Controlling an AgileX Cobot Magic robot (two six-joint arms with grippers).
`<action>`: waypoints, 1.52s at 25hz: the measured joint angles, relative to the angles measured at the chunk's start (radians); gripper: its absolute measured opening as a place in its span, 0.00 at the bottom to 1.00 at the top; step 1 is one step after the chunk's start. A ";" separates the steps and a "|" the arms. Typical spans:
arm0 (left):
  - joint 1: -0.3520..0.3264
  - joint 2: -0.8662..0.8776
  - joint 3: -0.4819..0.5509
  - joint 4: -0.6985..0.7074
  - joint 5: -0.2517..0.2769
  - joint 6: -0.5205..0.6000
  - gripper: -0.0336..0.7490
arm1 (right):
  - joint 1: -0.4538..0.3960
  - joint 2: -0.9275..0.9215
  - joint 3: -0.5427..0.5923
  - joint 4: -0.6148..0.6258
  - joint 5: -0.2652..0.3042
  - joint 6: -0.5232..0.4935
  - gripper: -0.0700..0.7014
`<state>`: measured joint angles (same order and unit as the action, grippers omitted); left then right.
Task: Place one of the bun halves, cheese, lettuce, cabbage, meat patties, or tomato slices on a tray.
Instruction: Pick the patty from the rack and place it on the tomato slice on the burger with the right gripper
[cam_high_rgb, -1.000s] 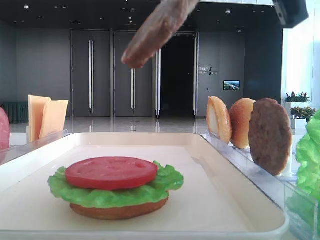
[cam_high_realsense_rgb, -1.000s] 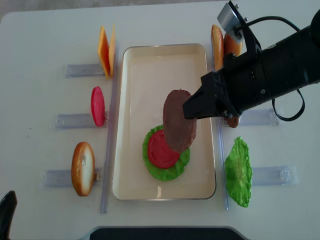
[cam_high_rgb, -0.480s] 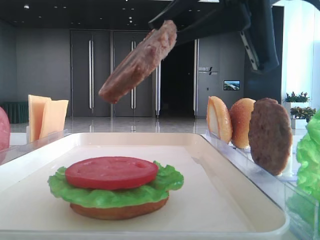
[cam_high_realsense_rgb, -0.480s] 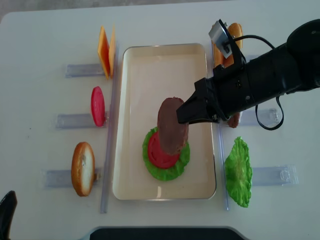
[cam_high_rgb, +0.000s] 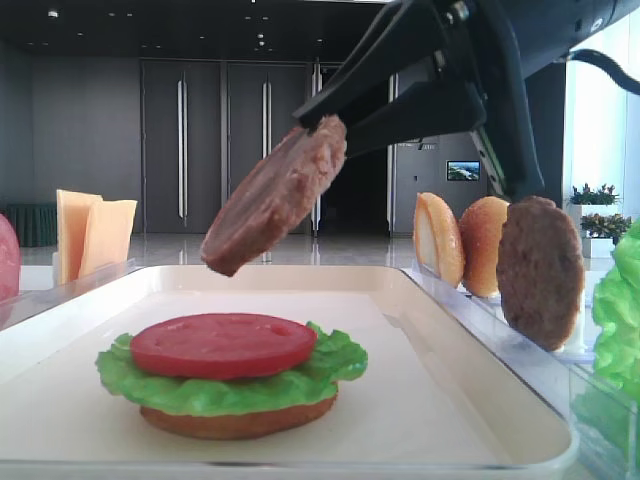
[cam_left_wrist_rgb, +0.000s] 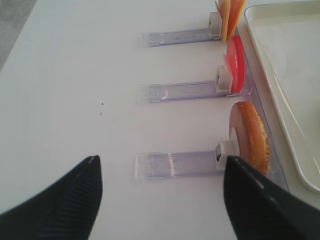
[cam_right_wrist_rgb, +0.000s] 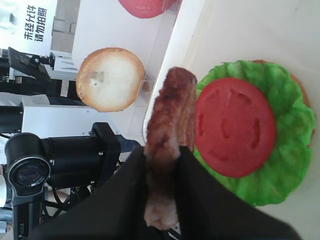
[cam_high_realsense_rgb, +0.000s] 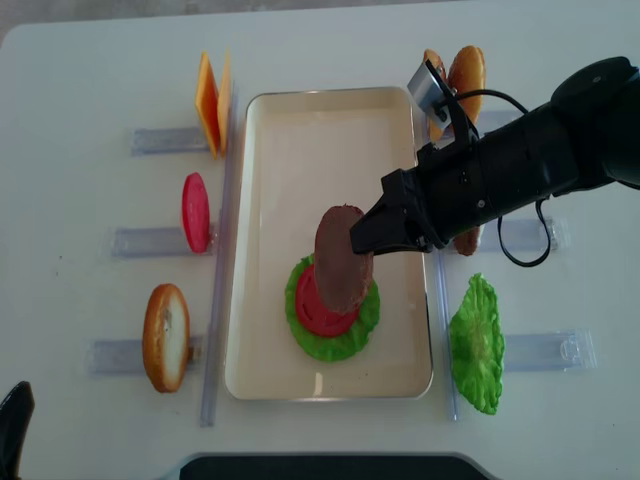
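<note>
Right gripper pinches the lighter meat patty by its edge, patty tilted and held in the air above the tray, over the tomato slice stacked on lettuce and a bun half at the tray's near end. Left gripper fingers spread apart, holding nothing, over the table left of the tray near another bun half in a clear holder.

Dark hall w/ tall grey double doors, glossy floor, bright window at right, potted plants
</note>
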<state>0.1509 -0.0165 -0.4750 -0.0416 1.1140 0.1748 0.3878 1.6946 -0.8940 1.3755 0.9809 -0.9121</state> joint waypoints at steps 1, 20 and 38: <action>0.000 0.000 0.000 0.000 0.000 0.000 0.78 | 0.000 0.005 0.000 0.000 -0.003 -0.003 0.25; 0.000 0.000 0.000 0.000 0.000 0.000 0.78 | 0.041 0.039 0.000 0.078 -0.044 -0.024 0.25; 0.000 0.000 0.000 0.000 0.000 0.000 0.78 | 0.073 0.040 0.000 0.096 -0.043 -0.027 0.25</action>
<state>0.1509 -0.0165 -0.4750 -0.0416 1.1140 0.1748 0.4609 1.7346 -0.8940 1.4711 0.9378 -0.9393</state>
